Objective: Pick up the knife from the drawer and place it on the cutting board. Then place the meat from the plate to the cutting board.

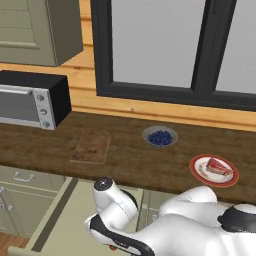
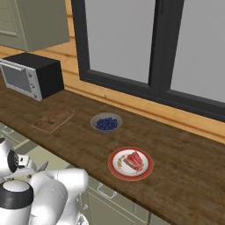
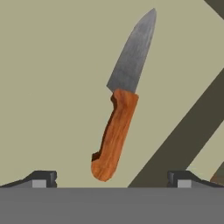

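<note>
While the dark wooden counter runs below a large dark-framed window and plank wall, it carries a toaster oven, the cutting board, a grey bowl of berries and the plate with the meat on it. The arm bends down from the base into the pulled-out drawer. In the hand view the gripper hangs over the drawer floor with its jaws spread wide and holding nothing, the knife lying flat between and beyond the tips.
</note>
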Motion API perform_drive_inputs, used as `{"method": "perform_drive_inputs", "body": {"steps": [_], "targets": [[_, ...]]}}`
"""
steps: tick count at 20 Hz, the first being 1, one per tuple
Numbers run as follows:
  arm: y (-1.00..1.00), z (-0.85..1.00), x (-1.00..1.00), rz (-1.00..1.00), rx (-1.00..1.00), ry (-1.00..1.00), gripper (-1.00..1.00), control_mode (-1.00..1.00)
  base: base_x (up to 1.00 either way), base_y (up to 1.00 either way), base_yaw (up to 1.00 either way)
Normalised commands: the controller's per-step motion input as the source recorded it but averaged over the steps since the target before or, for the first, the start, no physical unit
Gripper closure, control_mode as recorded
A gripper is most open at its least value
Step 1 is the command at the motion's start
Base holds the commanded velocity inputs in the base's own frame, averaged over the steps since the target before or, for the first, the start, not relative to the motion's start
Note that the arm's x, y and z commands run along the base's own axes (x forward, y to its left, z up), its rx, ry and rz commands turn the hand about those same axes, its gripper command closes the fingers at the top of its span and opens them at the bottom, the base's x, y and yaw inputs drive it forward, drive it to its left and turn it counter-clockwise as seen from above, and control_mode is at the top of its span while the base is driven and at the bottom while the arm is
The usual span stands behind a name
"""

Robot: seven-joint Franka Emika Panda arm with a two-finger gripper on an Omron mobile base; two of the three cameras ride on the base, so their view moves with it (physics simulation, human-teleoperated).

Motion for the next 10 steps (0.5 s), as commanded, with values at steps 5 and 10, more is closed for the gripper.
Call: {"method": "perform_drive_inputs", "body": {"steps": [5,10], "targets": [[0.1,-0.22,0.15,0.0,-0.02,0.01,-1.0,-1.0,0.0,0.0,0.0],[0.0,-0.15,0.06,0.0,0.0,0.0,-1.0,-1.0,0.0,0.0,0.0]]}}
